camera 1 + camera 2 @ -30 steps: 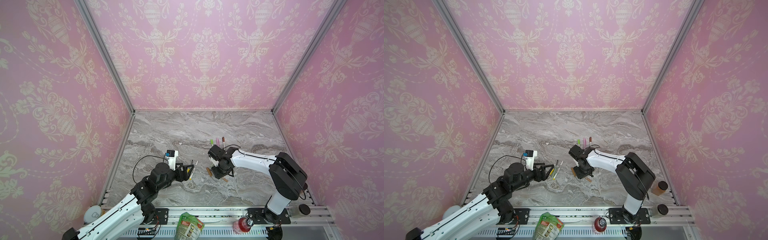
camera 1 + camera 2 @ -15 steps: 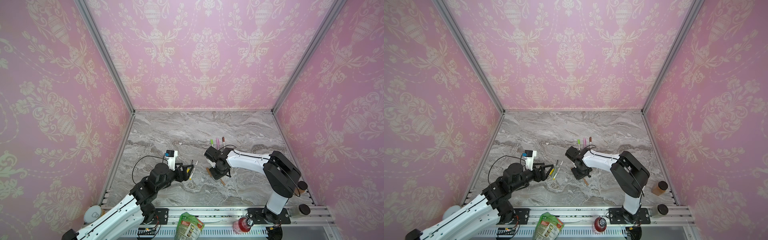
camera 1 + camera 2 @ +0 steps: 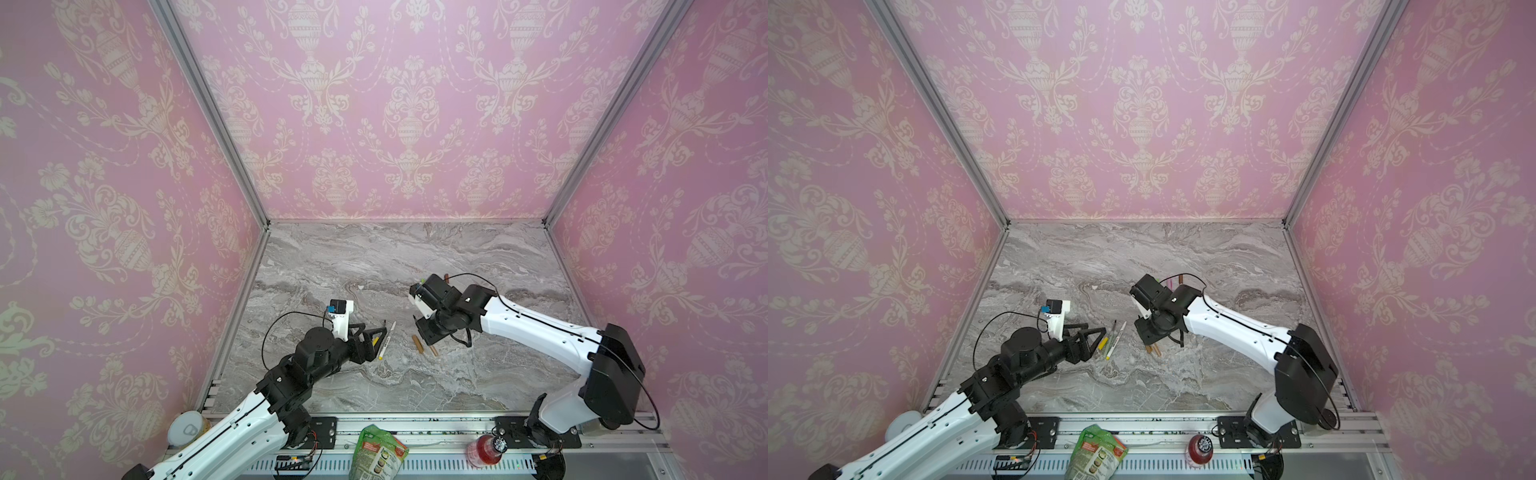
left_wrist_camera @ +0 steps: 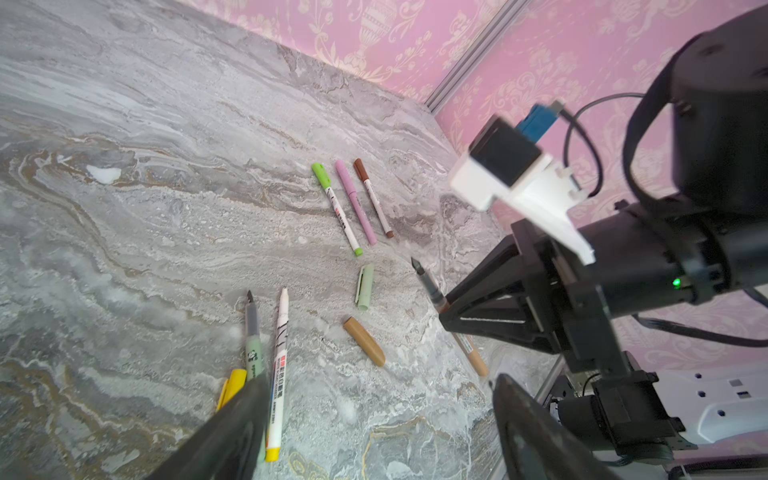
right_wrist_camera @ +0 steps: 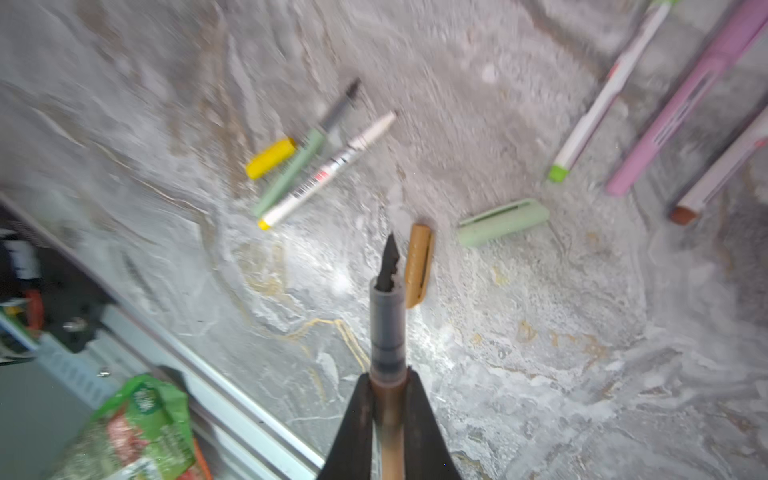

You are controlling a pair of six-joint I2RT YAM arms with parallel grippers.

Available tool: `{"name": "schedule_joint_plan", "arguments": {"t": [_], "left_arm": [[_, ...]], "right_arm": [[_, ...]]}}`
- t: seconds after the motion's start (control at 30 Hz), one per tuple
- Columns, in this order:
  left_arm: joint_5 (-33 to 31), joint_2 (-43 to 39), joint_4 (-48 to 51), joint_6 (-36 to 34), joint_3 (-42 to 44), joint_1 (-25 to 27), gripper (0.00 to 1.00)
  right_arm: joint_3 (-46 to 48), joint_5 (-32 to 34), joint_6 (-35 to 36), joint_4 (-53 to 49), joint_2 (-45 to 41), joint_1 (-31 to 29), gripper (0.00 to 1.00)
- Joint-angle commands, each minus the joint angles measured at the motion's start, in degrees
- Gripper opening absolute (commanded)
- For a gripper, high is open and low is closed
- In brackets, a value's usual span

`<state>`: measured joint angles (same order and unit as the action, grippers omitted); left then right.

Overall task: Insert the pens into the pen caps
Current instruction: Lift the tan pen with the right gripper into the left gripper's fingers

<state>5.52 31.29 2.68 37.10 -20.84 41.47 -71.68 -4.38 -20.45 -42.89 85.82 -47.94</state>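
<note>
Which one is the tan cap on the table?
On the grey marble table, find the right pincer gripping a tan pen. Beside it lies the short tan plastic cap, near a pale green cap; no other loose cap is tan.

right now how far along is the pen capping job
Done: the lime pen, pink pen and brown pen lie capped. In hand: the right gripper is shut on the uncapped tan pen, its tan cap lying loose nearby. To do: the pale green pen and white pen, uncapped, with the pale green cap and yellow cap loose.
</note>
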Motion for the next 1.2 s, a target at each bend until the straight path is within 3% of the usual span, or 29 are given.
{"name": "schedule_joint_plan", "arguments": {"t": [0.0,0.27,0.8,1.17], "left_arm": [[3.55,-1.19,-5.14,-1.46,-0.39,0.13,0.86],[13.13,3.46,-12.67,0.53,0.85,0.14,0.86],[9.21,12.29,-26.02,2.98,1.43,0.1,0.83],[6.75,12.0,-24.5,2.19,0.96,0.17,0.41]], "right_arm": [[-1.72,-5.51,-5.18,4.53,-2.61,2.0,0.1],[0.27,-16.93,-17.54,23.9,-4.36,4.18,0.05],[1.45,-20.05,-19.1,28.3,-2.85,0.75,0.04],[2.58,-20.38,-19.0,29.26,-3.13,0.68,0.04]]}}
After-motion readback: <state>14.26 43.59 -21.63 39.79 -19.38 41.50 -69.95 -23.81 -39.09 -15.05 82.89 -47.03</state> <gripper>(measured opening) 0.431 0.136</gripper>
